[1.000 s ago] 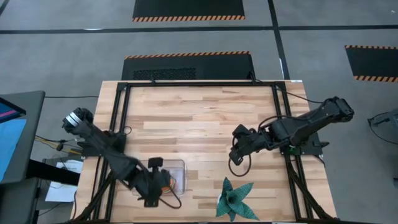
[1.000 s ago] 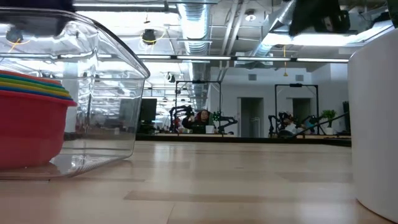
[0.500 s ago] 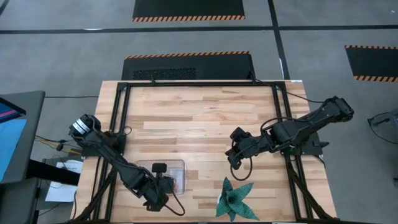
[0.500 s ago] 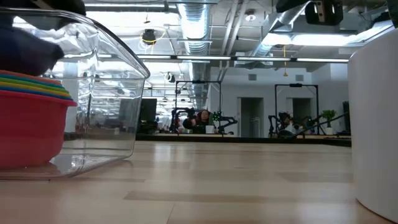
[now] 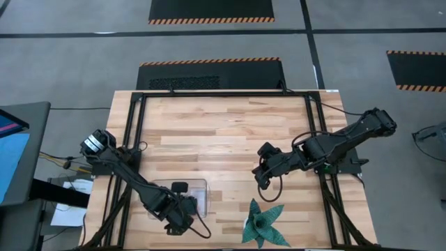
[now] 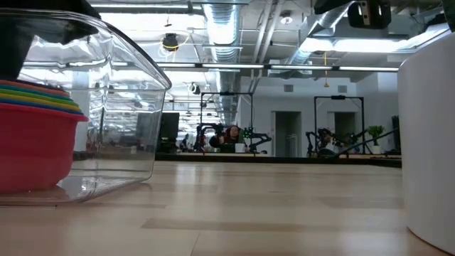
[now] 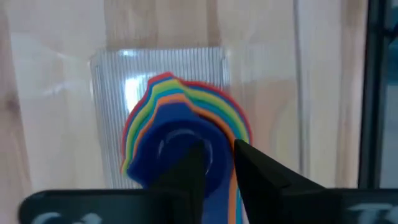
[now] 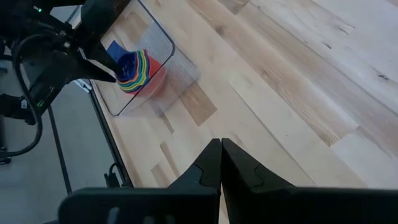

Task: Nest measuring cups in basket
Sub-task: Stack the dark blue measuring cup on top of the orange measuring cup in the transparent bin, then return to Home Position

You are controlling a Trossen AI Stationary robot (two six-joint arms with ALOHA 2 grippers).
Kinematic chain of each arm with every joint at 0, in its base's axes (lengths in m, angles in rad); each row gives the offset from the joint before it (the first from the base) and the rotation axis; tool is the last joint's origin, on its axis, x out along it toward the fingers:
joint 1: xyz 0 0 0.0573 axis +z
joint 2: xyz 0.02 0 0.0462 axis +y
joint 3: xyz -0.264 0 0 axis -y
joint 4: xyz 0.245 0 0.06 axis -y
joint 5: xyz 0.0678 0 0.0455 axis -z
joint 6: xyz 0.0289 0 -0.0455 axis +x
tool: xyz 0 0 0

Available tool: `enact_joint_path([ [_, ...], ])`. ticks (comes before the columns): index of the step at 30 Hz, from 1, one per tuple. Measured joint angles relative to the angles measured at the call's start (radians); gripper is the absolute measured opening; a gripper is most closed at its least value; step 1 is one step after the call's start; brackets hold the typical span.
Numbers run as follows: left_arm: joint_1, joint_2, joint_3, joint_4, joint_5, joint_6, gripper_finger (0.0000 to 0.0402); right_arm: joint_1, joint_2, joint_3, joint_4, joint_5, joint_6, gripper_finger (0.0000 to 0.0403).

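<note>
Left wrist view shows measuring cups nested in one stack inside basket; left gripper slightly parted around dark blue cup's rim; right gripper closed, empty, well apart; seemingly only releasing and retreating left.

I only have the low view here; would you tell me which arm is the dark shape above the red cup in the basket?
Observer: That is the left end effector, right over the measuring cups nested in the basket.
Operator: Which cup sits on top?
Observer: The dark blue cup, innermost in the stack.
Operator: And the right arm?
Observer: The right end effector is shut and empty, above bare table, apart from the basket.
</note>
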Motion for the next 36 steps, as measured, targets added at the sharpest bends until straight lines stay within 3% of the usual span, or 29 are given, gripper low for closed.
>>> enact_joint_path([
  [13,0.031,-0.047,0.016,-0.032,0.006,0.009,0.0125,0.000,0.000,0.000,0.000,0.010,-0.033,0.0026],
  [22,0.070,-0.122,0.225,-0.367,0.063,-0.034,0.0126,-0.001,0.000,0.000,0.016,-0.003,-0.011,0.0026],
  [25,0.063,-0.135,0.253,-0.381,0.064,-0.138,0.0126,-0.001,0.000,0.000,0.013,0.006,-0.041,0.0026],
  [27,0.062,-0.138,0.264,-0.386,0.053,-0.102,0.0126,-0.002,0.000,0.000,0.034,0.033,-0.058,0.0026],
  [32,0.080,-0.165,0.292,-0.433,0.022,-0.064,0.0126,-0.008,-0.022,-0.001,0.177,-0.199,-0.404,0.0026],
  [36,0.099,-0.294,0.294,-0.416,0.014,0.018,0.0126,-0.014,-0.128,0.001,0.236,-0.344,-0.596,0.0026],
])
